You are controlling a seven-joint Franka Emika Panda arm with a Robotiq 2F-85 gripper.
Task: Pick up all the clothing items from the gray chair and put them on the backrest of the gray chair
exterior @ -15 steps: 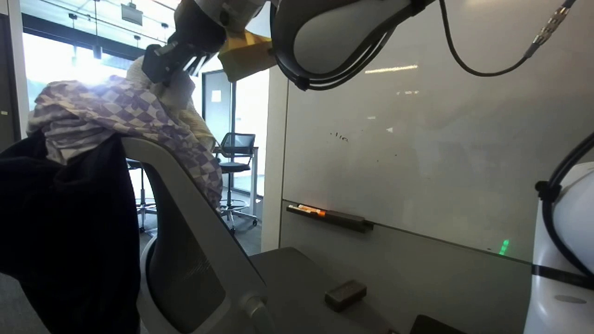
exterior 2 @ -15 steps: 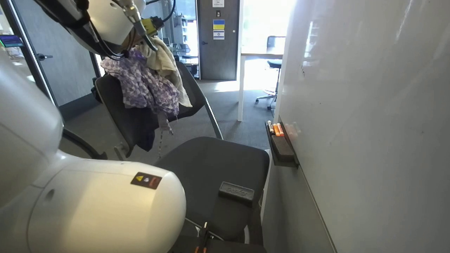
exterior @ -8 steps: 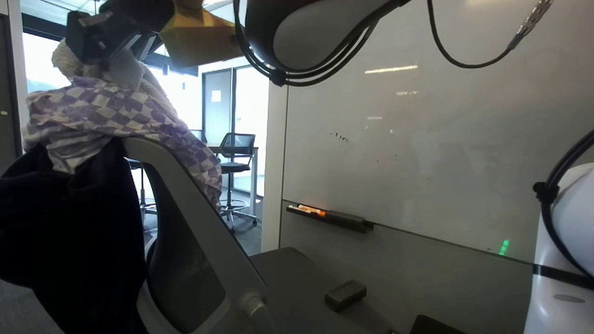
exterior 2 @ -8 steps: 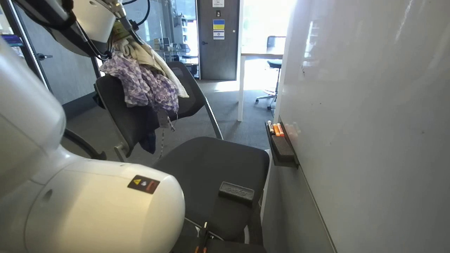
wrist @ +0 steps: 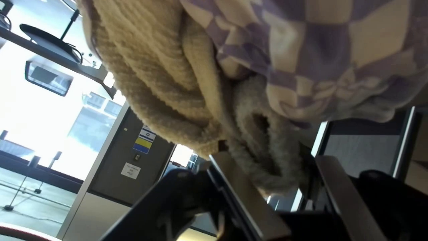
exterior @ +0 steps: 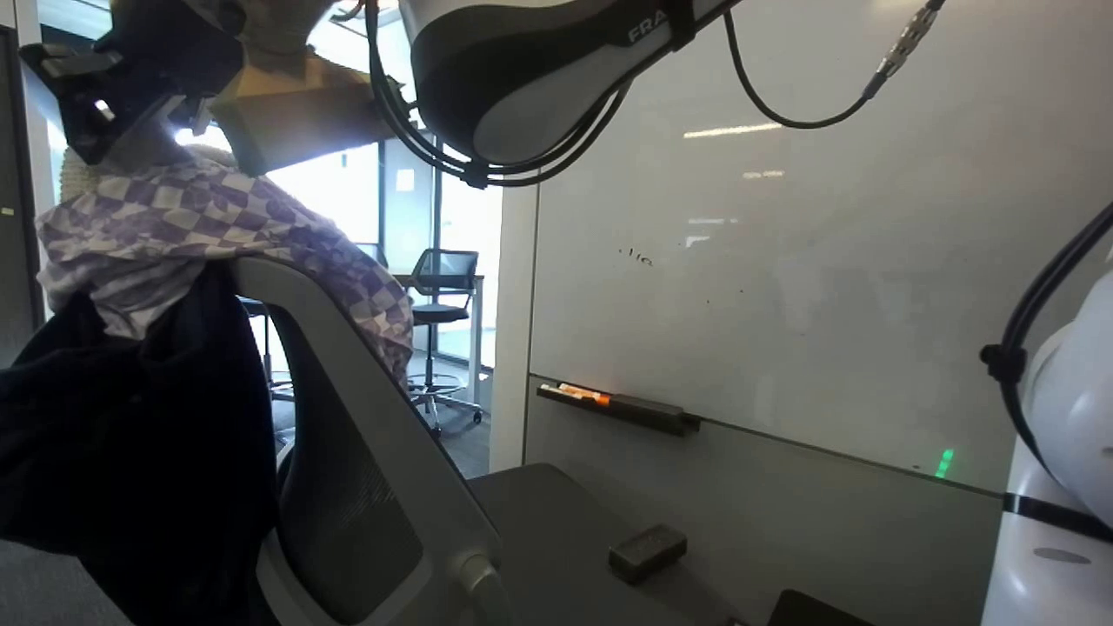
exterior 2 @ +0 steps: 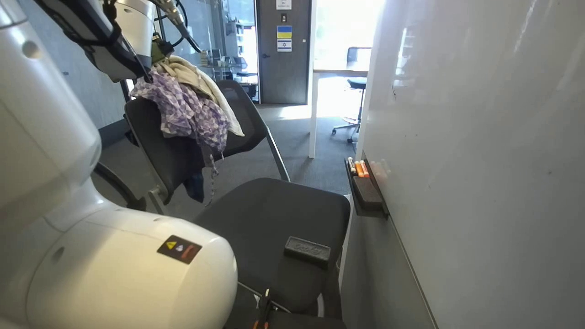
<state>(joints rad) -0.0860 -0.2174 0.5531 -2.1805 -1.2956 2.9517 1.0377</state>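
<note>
The purple cloth (exterior 2: 187,109), cream cloth (wrist: 167,87) and navy cloth (exterior: 156,452) are hanging over the backrest (exterior: 369,382), so placing is seemingly nearing completion. Above it, the fingers (wrist: 249,195) are standing apart around some cream cloth, apparently gripping nothing; probably only withdrawing is remaining.

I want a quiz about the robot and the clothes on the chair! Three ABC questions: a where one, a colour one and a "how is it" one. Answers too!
1. Where is the checked cloth compared with the chair's backrest?
A: under it; B: over its top; C: far from it.

2. What colour is the fleecy cloth?
A: cream; B: green; C: red.

3. How do the fingers of the gripper stand?
A: touching; B: crossed; C: apart.

1 B: both exterior views show it draped there.
2 A: cream shows beside purple checks.
3 C: the wrist view shows a gap between them.
</note>
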